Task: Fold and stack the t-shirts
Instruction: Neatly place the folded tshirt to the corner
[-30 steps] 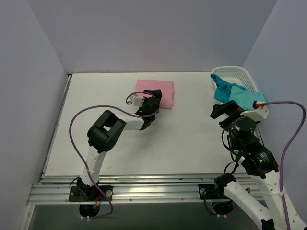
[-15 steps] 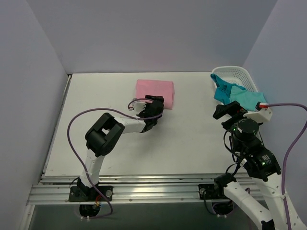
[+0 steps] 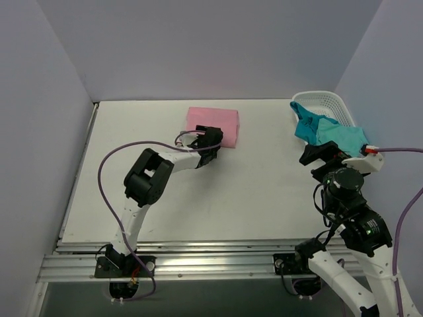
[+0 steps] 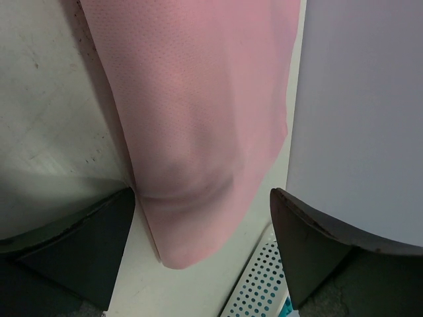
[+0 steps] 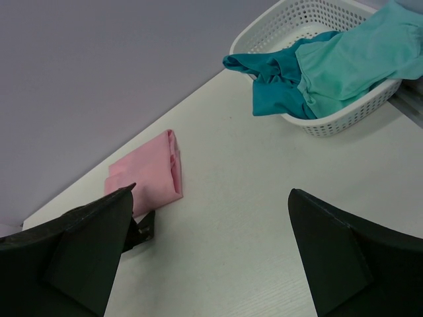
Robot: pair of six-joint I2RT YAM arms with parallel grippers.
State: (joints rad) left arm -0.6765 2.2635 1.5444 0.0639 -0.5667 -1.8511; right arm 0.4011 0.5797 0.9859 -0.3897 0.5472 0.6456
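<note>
My left claw (image 3: 210, 140) stands spread wide at the near edge of the folded pink t-shirt (image 3: 215, 121). From above I cannot tell if it touches the cloth. My left wrist view shows the pink fold lying between both fingers (image 4: 73, 244) on the surface (image 3: 132, 152). My right claw (image 5: 211, 191) is also spread. Its view shows the teal and turquoise t-shirts (image 5: 310, 72) draped over the rim of the white basket (image 5: 344, 122).

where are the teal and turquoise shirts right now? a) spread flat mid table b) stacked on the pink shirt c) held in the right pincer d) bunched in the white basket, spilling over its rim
d: the teal and turquoise shirts lie bunched in the white basket, draped over its rim; the pink shirt lies folded apart from them.
</note>
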